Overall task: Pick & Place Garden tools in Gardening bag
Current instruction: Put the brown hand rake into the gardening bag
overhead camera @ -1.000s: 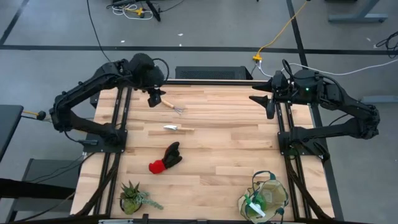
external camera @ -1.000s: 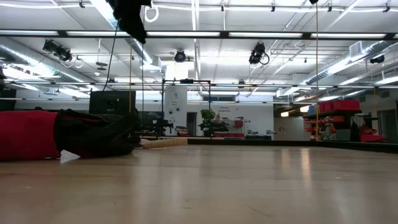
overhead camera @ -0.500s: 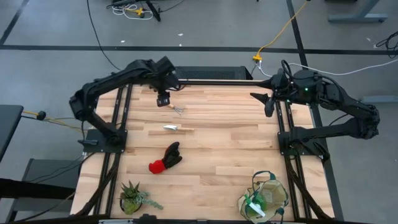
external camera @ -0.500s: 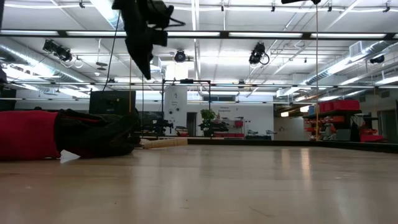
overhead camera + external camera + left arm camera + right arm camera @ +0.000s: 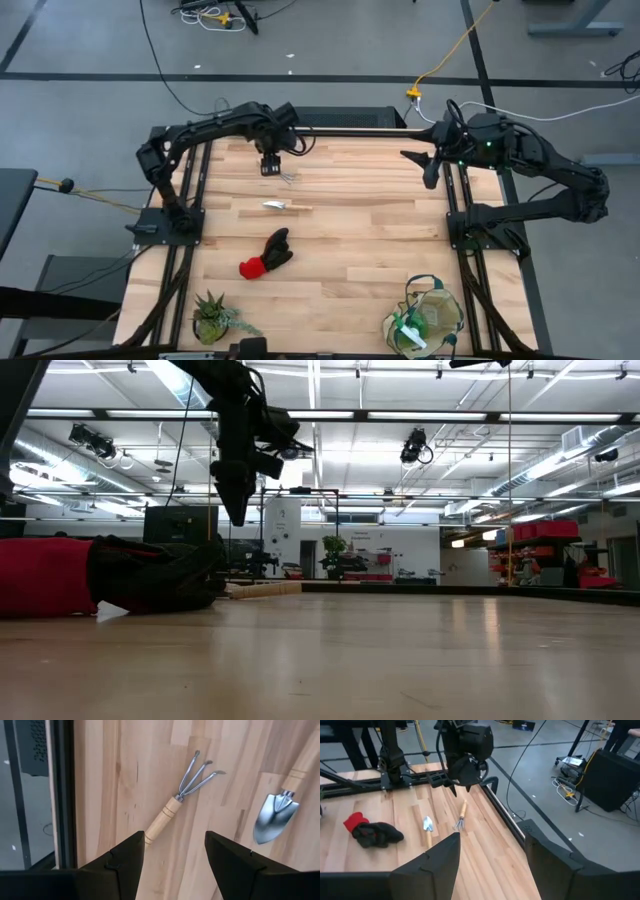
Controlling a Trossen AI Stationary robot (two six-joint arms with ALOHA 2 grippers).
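Note:
The wooden-handled rake [image 5: 172, 806] lies flat on the table near its far edge, tines [image 5: 202, 770] pointing away from the left rail. My left gripper [image 5: 172, 865] hangs open above the rake's handle end, pointing down and touching nothing; the high view shows the left gripper [image 5: 269, 166] there too. The trowel [image 5: 287, 206] lies just nearer, and the red-and-black gloves [image 5: 267, 255] lie nearer still. The gardening bag [image 5: 425, 318] stands at the near right corner with something bright green inside. My right gripper [image 5: 432, 170] waits open, high over the far right.
A small spiky potted plant [image 5: 212, 316] stands at the near left corner. Black arm rails [image 5: 190, 200] run along the table's left and right sides. Bare wood lies between the gloves and the bag.
My left gripper has come down from high over the far left corner and moved toward the rake, tipping from a slant to point nearly straight down. It has stayed open. The tools have not moved.

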